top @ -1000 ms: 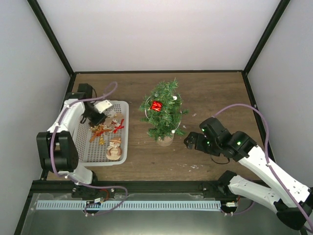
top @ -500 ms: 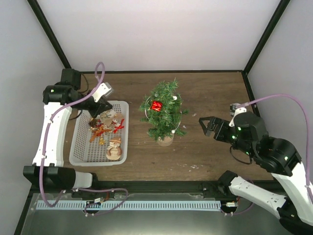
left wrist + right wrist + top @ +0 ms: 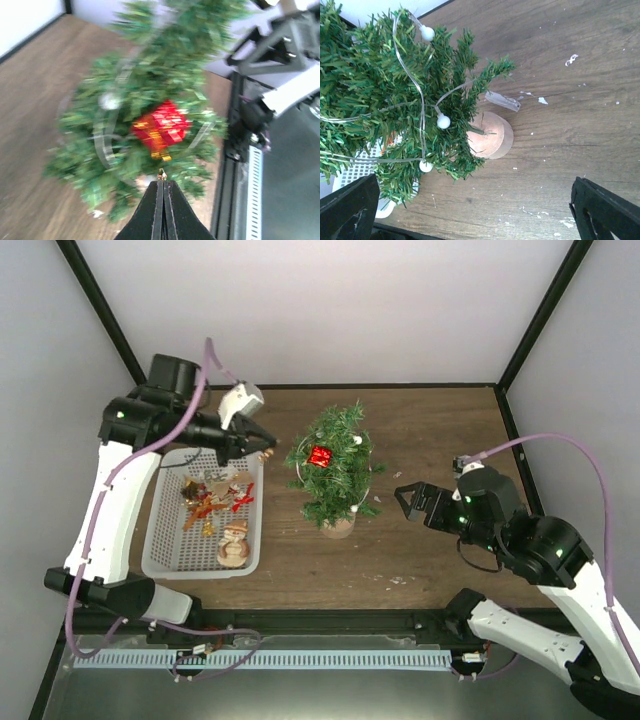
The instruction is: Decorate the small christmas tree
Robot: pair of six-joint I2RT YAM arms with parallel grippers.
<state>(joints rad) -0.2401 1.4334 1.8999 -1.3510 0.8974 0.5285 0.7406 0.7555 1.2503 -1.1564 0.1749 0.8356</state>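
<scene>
While my left pincer [image 3: 264,446] is clenched beside the small christmas tree [image 3: 335,468], pinching a tiny gold bit [image 3: 161,173], my right pincer [image 3: 404,504] stands released, apart from it.

The small christmas tree [image 3: 335,470] wore bristly, matt green needles over a smooth tan wooden base [image 3: 487,136]. On it hung a glossy, foil-like red ornament [image 3: 320,455]. The table [image 3: 440,420] was matt, grainy brown wood. At the tree's nine o'clock, the basket [image 3: 175,545] looked like white perforated plastic.
</scene>
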